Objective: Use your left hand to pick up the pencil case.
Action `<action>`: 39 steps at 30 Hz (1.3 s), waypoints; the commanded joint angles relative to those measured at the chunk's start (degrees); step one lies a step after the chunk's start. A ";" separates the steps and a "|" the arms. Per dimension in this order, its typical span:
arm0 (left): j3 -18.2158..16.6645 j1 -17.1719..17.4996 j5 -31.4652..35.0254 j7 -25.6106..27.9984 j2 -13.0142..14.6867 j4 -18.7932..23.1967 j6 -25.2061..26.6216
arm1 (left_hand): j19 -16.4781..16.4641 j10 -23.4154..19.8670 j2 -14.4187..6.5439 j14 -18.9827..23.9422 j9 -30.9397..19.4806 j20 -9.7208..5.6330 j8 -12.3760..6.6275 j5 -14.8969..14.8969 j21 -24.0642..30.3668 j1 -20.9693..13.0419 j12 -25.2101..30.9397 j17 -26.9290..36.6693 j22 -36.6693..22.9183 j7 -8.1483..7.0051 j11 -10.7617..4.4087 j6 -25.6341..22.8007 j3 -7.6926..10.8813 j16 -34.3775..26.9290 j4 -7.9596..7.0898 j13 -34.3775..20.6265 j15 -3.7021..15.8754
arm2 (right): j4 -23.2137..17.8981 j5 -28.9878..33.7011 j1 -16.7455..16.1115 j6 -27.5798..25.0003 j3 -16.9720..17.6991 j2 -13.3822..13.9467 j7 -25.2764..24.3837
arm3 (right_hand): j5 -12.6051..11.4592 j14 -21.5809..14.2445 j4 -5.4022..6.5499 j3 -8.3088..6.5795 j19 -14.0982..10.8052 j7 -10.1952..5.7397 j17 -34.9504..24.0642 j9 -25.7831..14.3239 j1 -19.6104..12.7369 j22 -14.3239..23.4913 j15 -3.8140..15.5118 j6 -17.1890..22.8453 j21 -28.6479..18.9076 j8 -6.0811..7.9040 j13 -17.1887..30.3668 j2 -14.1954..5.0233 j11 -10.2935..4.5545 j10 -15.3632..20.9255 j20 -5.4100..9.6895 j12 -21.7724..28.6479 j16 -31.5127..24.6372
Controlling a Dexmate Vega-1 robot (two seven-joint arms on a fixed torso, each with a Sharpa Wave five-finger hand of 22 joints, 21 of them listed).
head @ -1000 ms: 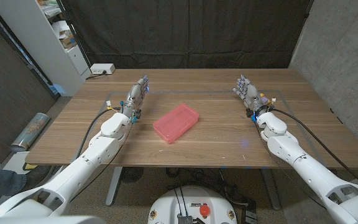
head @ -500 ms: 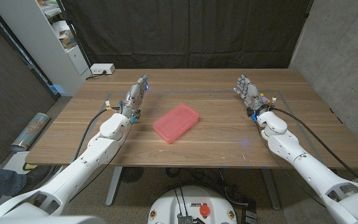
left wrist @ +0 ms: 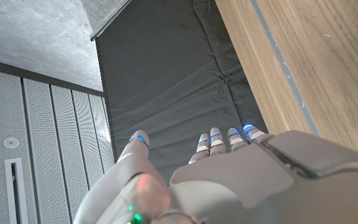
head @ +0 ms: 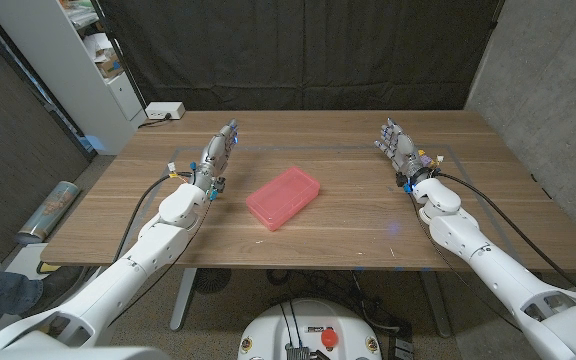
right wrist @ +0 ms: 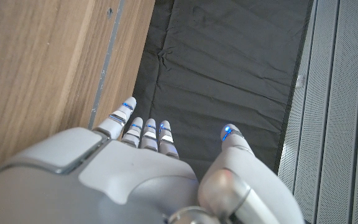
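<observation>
Pink pencil case (head: 284, 197) — between open hands

Both white jointed arms reach forward, well apart. The left hand (head: 218, 155) and the right hand (head: 398, 146) hold nothing, fingers (left wrist: 217, 142) extended, seemingly standing on edge.

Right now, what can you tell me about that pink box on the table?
The pencil case is a flat pink rectangle with rounded corners, and it looks like plastic. It seems closed. It lies flat on the wooden table, turned at a slant, about midway between the two hands. Nothing touches it but the table; the left hand is beside it, apart.
</observation>
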State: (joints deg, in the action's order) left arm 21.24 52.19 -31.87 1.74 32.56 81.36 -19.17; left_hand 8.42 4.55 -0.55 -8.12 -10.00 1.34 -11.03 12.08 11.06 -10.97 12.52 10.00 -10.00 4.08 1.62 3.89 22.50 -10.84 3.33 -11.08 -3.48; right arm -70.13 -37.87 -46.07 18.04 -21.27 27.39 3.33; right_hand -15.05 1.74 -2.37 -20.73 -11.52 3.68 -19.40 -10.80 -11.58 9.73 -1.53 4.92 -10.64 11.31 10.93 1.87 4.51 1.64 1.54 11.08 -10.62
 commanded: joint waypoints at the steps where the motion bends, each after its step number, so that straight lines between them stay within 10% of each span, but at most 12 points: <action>1: 0.00 1.13 1.02 0.46 0.73 1.89 -0.35 | 0.47 -0.33 -0.15 0.20 -0.28 0.28 -0.31 -0.18 0.08 -0.74 0.33 0.32 -0.29 0.06 0.17 -0.36 0.10 -0.20 0.46 -0.06 -0.12 | 0.44 -0.21 0.04 1.17 0.22 -0.23 0.60 | -0.25 0.06 -0.27 0.19 -0.56 0.03 -0.06 -0.09 -0.07 0.07 0.07 0.32 -0.47 0.11 0.12 -0.51 0.20 0.31 -0.04 0.40 -0.55; 39: -1.40 9.02 2.53 1.15 3.40 10.06 -4.26 | 0.30 -0.71 -0.50 0.55 -0.28 1.28 -0.36 -0.40 0.28 -1.11 0.30 0.32 -0.37 -0.05 0.42 -1.37 0.16 -0.13 0.92 -0.10 -0.30 | -5.09 -0.94 -5.58 3.58 2.20 1.77 -0.75 | -0.25 -0.12 -0.36 0.43 -0.58 -0.05 0.84 -0.10 0.06 0.07 0.03 0.55 -0.43 0.08 0.13 -0.73 0.21 0.51 -0.08 0.42 -0.62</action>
State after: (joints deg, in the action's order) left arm 20.72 58.64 -29.91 2.60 34.75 88.57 -22.04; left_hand 8.44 4.03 -1.08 -7.83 -10.00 2.38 -11.03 11.81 11.07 -11.50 12.52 10.00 -10.28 4.09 1.74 2.84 22.51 -10.83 3.79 -11.06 -3.78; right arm -74.55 -38.77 -50.73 21.08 -19.33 29.04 2.88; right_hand -15.04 1.74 -2.61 -20.49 -11.51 3.69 -18.60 -10.79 -11.26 9.59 -1.53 4.91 -10.64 11.31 10.93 1.56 4.70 1.84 1.54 11.08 -11.07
